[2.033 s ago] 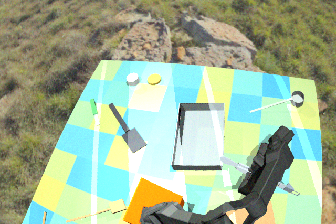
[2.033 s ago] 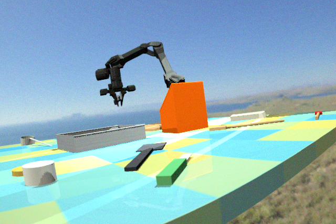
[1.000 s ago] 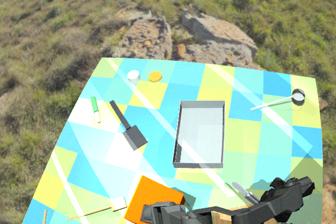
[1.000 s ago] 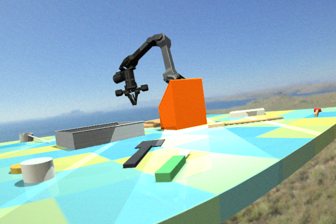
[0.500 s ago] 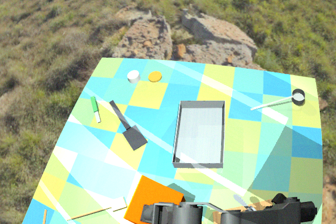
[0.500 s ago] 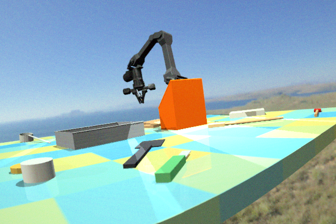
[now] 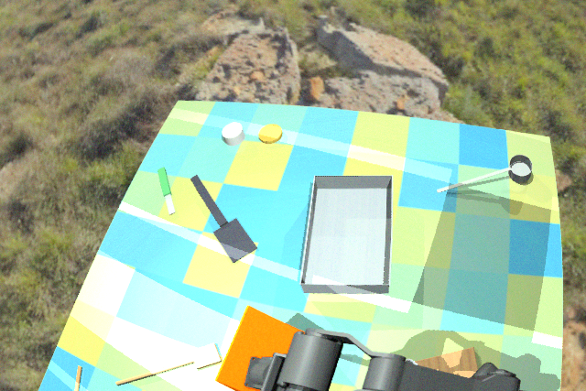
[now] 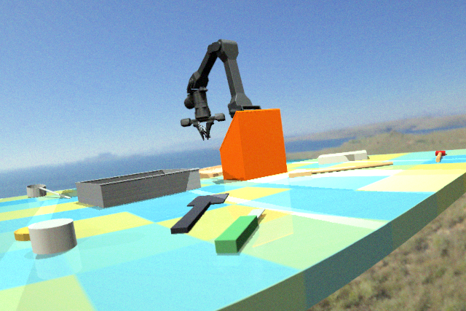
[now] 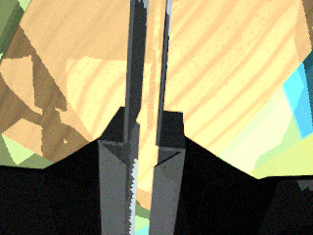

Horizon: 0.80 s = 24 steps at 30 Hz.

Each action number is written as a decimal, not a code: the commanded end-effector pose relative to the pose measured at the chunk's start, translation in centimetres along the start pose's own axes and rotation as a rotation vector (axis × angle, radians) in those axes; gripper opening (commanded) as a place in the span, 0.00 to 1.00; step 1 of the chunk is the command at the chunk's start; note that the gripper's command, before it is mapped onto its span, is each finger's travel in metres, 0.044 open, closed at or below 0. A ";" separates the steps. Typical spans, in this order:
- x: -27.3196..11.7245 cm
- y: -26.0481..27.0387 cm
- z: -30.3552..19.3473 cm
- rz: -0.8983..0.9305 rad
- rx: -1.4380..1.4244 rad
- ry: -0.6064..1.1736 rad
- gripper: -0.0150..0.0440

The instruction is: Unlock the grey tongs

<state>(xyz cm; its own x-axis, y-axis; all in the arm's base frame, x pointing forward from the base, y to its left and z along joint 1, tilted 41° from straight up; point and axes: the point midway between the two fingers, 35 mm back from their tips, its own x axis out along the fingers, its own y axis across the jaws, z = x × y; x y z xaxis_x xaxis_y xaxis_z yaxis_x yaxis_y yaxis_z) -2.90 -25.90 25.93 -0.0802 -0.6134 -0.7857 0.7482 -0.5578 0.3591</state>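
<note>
Table top (image 7: 156, 277) checked in cyan, blue, yellow, pale green and white; roasting tin (image 7: 347, 233) grey; block (image 8: 253, 143) bright orange; spatula (image 7: 222, 218) dark grey; board (image 9: 215, 53) light wood grain; tongs (image 9: 149, 59) grey; marker (image 7: 166, 189) green and white

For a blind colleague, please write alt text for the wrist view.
The gripper is shut on the grey tongs, whose two thin arms run close together away from the camera. Beneath them lies the wooden board, filling most of the picture, with patches of the coloured table top at the edges.
</note>
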 end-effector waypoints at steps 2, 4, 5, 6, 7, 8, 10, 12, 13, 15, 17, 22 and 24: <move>-0.7 -1.3 0.9 0.015 0.016 -0.028 0.00; -0.9 -1.7 1.1 0.018 0.020 -0.037 0.00; -1.1 -1.9 1.3 0.020 0.023 -0.042 0.00; -1.2 -2.1 1.4 0.021 0.026 -0.048 0.00; -1.3 -2.3 1.5 0.023 0.029 -0.053 0.00; -1.4 -2.5 1.6 0.024 0.032 -0.058 0.00; -1.6 -2.8 1.8 0.025 0.036 -0.065 0.00; -1.6 -2.9 1.8 0.026 0.036 -0.066 0.00; -1.6 -2.9 1.8 0.026 0.036 -0.066 0.00; -1.6 -2.9 1.8 0.026 0.036 -0.066 0.00; -1.6 -2.9 1.8 0.026 0.036 -0.066 0.00; -1.2 -2.8 1.9 0.013 0.009 -0.115 0.00; -0.9 -2.7 2.0 0.004 -0.010 -0.154 0.00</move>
<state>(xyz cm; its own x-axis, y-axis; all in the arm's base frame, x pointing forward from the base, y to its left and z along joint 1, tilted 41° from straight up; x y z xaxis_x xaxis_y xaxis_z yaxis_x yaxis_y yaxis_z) -6.17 -24.72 26.87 -0.1387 -0.6776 -0.7222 0.7378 -0.5571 0.3811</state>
